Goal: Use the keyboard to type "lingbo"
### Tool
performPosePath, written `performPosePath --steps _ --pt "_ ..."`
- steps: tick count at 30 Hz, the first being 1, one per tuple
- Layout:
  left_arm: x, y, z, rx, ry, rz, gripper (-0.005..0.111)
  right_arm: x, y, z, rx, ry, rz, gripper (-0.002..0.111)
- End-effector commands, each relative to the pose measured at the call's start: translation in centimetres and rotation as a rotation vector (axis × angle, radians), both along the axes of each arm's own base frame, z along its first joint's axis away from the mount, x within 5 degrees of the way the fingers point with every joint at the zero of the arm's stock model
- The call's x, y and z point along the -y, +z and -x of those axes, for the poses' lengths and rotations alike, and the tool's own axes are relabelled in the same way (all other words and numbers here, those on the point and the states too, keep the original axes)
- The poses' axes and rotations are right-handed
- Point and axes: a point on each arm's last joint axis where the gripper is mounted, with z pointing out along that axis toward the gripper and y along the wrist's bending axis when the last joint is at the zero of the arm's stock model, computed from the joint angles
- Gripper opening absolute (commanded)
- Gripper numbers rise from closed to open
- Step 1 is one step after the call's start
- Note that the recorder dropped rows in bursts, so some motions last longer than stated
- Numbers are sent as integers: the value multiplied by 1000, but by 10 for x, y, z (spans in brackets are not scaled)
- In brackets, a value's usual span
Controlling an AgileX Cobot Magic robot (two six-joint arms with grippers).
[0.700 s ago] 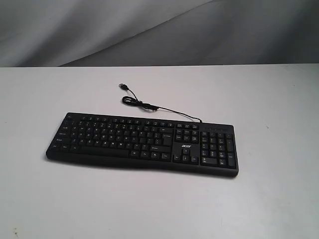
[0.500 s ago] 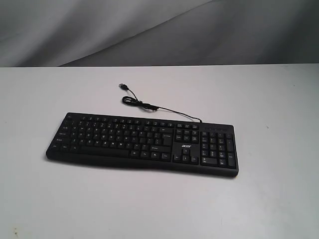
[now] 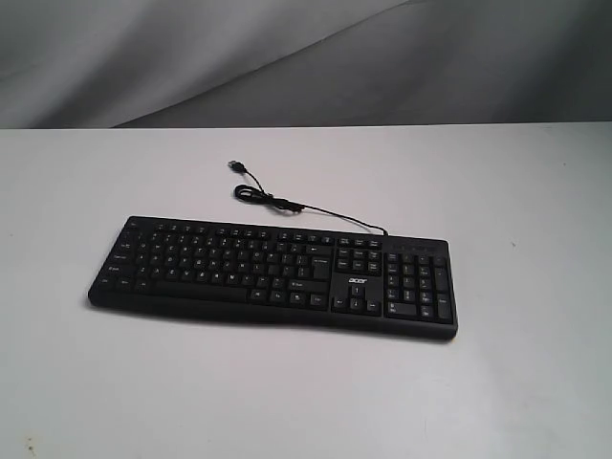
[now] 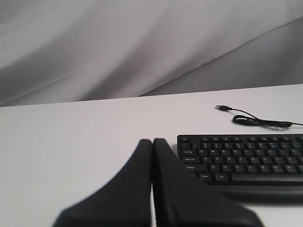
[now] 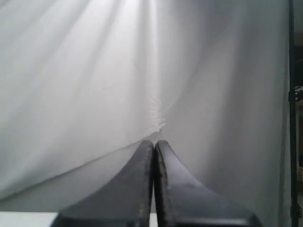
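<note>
Keyboard point(image 3: 273, 274): long, black, matte plastic, white legends; lies flat mid tabletop point(image 3: 516, 392), which is white and smooth. Thin black cable point(image 3: 316, 211) curls behind it. Wrinkled grey cloth point(image 3: 287, 57) backdrop. left jaws, right jaws: black, tapered, pressed together, gripping nothing.

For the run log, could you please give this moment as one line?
keyboard: flat on table, untouched | cable: unplugged | left fingers: shut, off keyboard | right fingers: shut, aimed at backdrop
</note>
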Motion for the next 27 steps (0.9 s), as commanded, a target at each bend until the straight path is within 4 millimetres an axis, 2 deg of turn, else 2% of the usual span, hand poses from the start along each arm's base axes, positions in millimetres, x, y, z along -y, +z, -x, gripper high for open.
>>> performPosePath --steps 1,2,3,5,7,11,15,19,20,21,22,23,25,27 --pt "0 -1 0 -3 -7 2 1 1 12 5 161 62 -178 0" --pt "0 -1 0 -3 -7 2 1 1 16 7 205 121 -306 0" --pt "0 -1 0 -3 -7 2 1 0 18 9 233 153 -341 0" --pt "0 -1 0 -3 -7 2 1 -4 21 9 236 183 -292 0" --pt "0 -1 0 -3 -7 2 1 -9 35 9 225 214 -227 0" --pt "0 -1 0 -3 -7 2 1 -15 71 -17 87 264 -211 0" --pt "0 -1 0 -3 -7 2 1 -19 101 -80 -133 295 -181 0" --pt "0 -1 0 -3 -7 2 1 -23 119 -150 -266 326 -56 0" --pt "0 -1 0 -3 -7 2 1 -24 116 -174 -315 329 19 0" --pt "0 -1 0 -3 -7 2 1 -24 120 -190 -329 327 77 0" --pt "0 -1 0 -3 -7 2 1 -24 115 -204 -366 329 126 0" --pt "0 -1 0 -3 -7 2 1 -24 116 -226 -391 322 207 0" --pt "0 -1 0 -3 -7 2 1 -24 107 -255 -448 302 318 0" --pt "0 -1 0 -3 -7 2 1 -23 98 -284 -523 209 422 0"
